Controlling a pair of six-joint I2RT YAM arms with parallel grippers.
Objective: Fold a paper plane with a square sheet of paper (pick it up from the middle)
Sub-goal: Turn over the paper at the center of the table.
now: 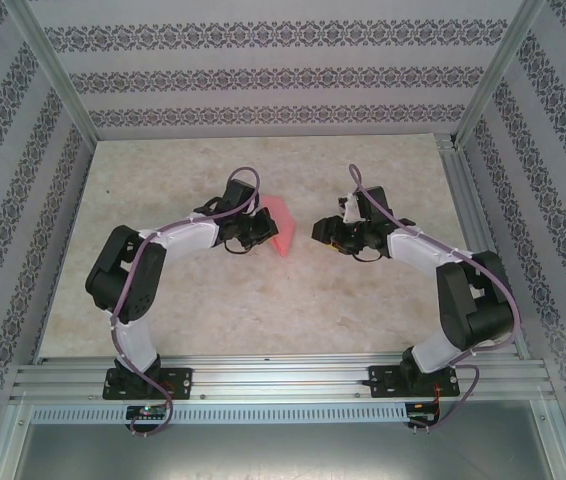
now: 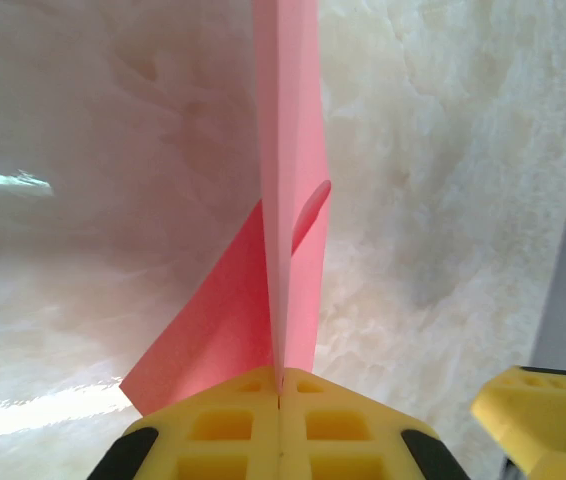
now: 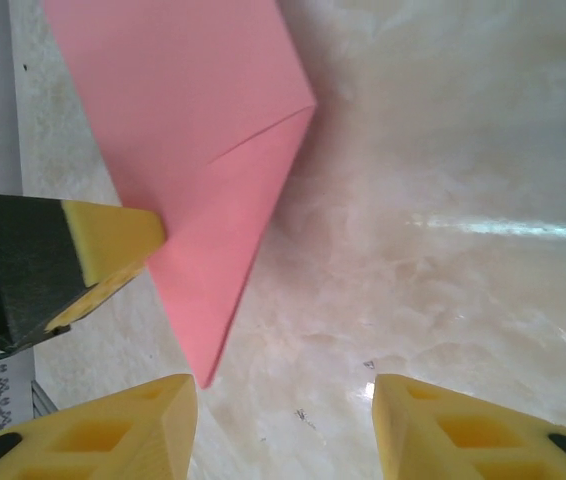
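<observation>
Over the middle of the table (image 1: 263, 320), the left claw (image 1: 260, 232) is clamped tight on the pink paper (image 1: 281, 228). From the left wrist camera it is plain: the left claw (image 2: 280, 400) has its two yellow pads pressed together with no gap, and the pink paper (image 2: 288, 200) rises edge-on straight out of the seam between them. A wider flap of the sheet fans out low on one side, down toward the table (image 2: 443, 200).

The paper is folded. In the right wrist view the pink paper (image 3: 193, 150) shows a slanting crease across it and narrows to a sharp point. One yellow-tipped finger (image 3: 103, 250) of the left claw touches its edge. Whether that point rests on the table (image 3: 463, 200) or hangs just above it, I cannot tell.

Now the right claw (image 1: 325, 232), on the right of the table's middle: it faces the paper but stands apart from it. The right claw (image 3: 283, 425) has its jaws spread, with bare marbled table in the gap and nothing between them. The paper's point sits just beside one of its yellow fingertips (image 3: 113, 430), not inside the grip.

One of the right claw's fingers (image 2: 538, 410) shows from the left wrist, beside the paper and clear of it.
</observation>
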